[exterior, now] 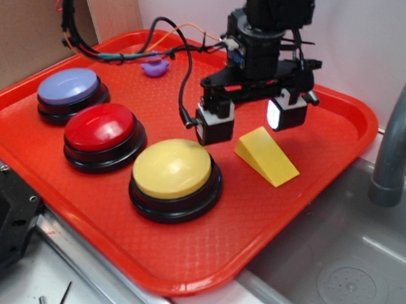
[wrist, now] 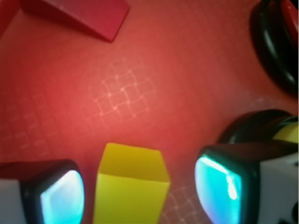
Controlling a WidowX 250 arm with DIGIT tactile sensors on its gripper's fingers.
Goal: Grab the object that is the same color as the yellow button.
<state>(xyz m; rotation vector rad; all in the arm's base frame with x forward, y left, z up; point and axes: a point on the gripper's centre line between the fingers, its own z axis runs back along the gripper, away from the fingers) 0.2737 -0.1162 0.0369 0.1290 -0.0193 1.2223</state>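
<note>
Red cafeteria tray [exterior: 316, 170] next to a grey sink [exterior: 343, 266], with the yellow button [exterior: 173, 168] near the front edge. Yellow wedge [exterior: 267, 155] lies at about 3 o'clock from that button, just beside it. Gripper [exterior: 250, 121] hovers right above the wedge, fingers spread wide, nothing held. In the wrist view the wedge [wrist: 131, 186] sits between the pads, a bit off-centre. Long axis runs roughly 10 to 4 in the exterior view, thin edge seemingly toward 4. My worry: that sloped top could squirt out as the pads close, or one finger clips the button.
</note>
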